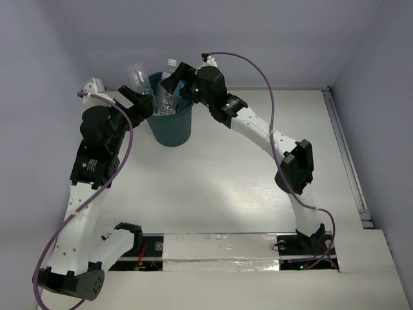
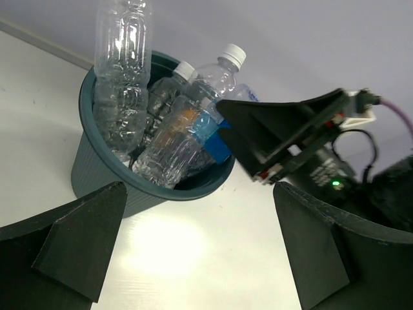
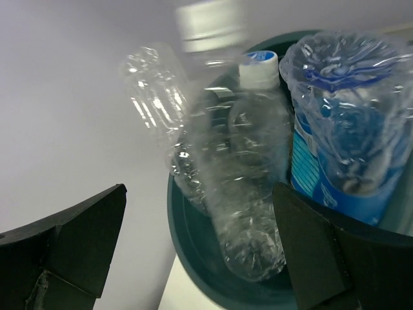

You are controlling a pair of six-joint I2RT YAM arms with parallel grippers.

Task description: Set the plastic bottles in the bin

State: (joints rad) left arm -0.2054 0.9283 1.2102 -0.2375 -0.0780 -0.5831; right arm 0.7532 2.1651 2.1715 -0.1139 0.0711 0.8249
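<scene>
The right gripper (image 1: pixel 175 77) hangs over the far rim of the bin (image 1: pixel 171 132), jaws spread wide with nothing held. The left gripper (image 1: pixel 137 102), just beside its left side, is equally wide and empty. The plastic bottles (image 2: pixel 171 142) stand crammed in the teal bin, a tall clear bottle (image 2: pixel 122 77) and a blue-labelled bottle (image 3: pixel 342 129) poking above its rim.

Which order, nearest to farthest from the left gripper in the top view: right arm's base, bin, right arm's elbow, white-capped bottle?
From the left gripper:
1. bin, its left rim right beside the gripper.
2. white-capped bottle, at the bin's far edge.
3. right arm's elbow, out over the table's right half.
4. right arm's base, at the near edge, right side.
</scene>
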